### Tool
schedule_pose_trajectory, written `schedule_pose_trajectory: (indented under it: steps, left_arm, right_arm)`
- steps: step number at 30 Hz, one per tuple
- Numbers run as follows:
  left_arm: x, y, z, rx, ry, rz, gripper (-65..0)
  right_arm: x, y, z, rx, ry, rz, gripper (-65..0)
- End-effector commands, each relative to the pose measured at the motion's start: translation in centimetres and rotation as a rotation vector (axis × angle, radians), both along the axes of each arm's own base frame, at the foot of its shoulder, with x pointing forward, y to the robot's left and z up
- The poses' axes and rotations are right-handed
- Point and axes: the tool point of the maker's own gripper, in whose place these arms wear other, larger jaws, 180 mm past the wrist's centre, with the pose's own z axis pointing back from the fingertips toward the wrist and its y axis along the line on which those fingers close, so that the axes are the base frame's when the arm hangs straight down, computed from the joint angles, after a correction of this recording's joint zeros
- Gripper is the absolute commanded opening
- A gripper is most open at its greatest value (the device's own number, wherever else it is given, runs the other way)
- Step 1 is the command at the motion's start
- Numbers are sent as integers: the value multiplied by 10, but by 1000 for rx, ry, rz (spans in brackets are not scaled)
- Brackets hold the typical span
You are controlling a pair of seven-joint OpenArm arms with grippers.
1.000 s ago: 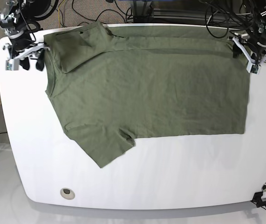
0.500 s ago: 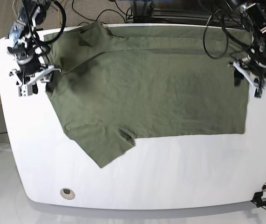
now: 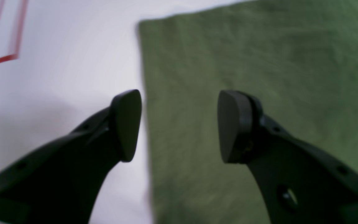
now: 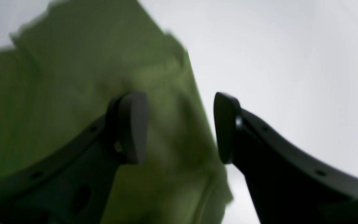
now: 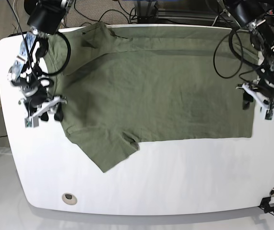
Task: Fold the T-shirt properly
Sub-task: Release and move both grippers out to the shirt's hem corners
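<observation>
The shirt lies flat on the white worktop, with one side folded over along its far edge. The near sleeve sticks out toward the front of the worktop.

The left end effector is spread wide and holds nothing. The shirt's hem edge runs right between its two pads, so one pad is over bare worktop and the other is over cloth. In the base view it hangs at the hem, close to the near corner.

The right end effector is spread wide too, and it is empty. The shirt's edge by the neck and shoulder lies under it, with one pad over cloth and one pad at the edge, by the bare worktop.

What could go wrong? If a pad comes down too far out, it may close on nothing, because the edge is thin and flat. If it bites too deep, it may catch only the top layer. If one side lifts before the other, the shirt may twist and bunch up.

The right wrist view is very blurry, so the collar is hard to make out. I cannot tell how high the pads are above the cloth. The base view shows the pads at the ends of the arms.
</observation>
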Motion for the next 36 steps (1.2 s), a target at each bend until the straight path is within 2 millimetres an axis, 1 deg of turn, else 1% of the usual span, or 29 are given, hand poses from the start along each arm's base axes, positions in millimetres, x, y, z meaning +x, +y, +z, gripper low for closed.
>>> schedule_pose_trajectory:
  steps: [1, 3, 6, 7, 9, 10, 11, 13, 14, 16, 18, 19, 21, 23, 25, 28, 31, 34, 36]
  left_arm:
    - [18, -2, 10, -24, -49, -12, -290]
    - [32, -2, 12, -51, -73, -11, -290]
    - [55, -8, 3, -50, -72, -32, -290]
    - [60, -10, -1, -53, -73, -39, -290]
    - [68, -12, -9, -75, -79, -41, -290]
    - [75, -13, -10, -96, -93, -41, -290]
    - [79, -13, -12, -116, -99, -37, -290]
    - [85, -2, -19, -138, -100, -28, -290]
    - [87, 0, -25, -158, -101, -23, -290]
    - [94, 3, -31, -196, -113, -13, -290]
    - [97, 11, -34, -212, -122, -2, -290]
    - [100, 13, -33, -219, -135, 0, -290]
    - [103, 13, -34, -237, -148, 4, -290]
    - [105, 20, -28, -226, -166, 7, -290]
    - [105, 20, -28, -227, -166, 6, -290]
    - [105, 20, -27, -225, -169, 5, -290]
    - [105, 20, -26, -226, -172, 6, -290]
    - [104, 21, -27, -227, -170, 10, -290]
    - [103, 22, -28, -226, -169, 11, -290]
  right_arm:
    - [29, -6, 23, 16, -82, -7, -319]
    - [41, -8, 24, 38, -84, -14, -319]
    - [60, 2, 23, 57, -83, 14, -322]
    - [65, 4, 24, 56, -94, 24, -322]
    - [77, 16, 24, 62, -107, 57, -322]
    - [82, 17, 21, 75, -100, 58, -322]
    - [86, 17, 17, 89, -87, 54, -322]
    - [93, 11, 15, 103, -90, 38, -322]
    - [94, 8, 11, 115, -92, 26, -321]
    - [100, 4, 5, 140, -98, 7, -319]
    - [98, -5, -7, 151, -76, -11, -319]
    - [100, -5, -9, 154, -76, -11, -319]
    - [103, -2, -16, 153, -67, 2, -319]
    - [103, 0, -26, 162, -56, 2, -319]
    - [102, 1, -35, 180, -45, -11, -318]
    - [102, 1, -39, 190, -43, -17, -318]
    - [100, 6, -42, 197, -38, -14, -318]
    - [100, 22, -44, 224, -34, 17, -318]
    - [94, 28, -50, 232, -24, 40, -318]
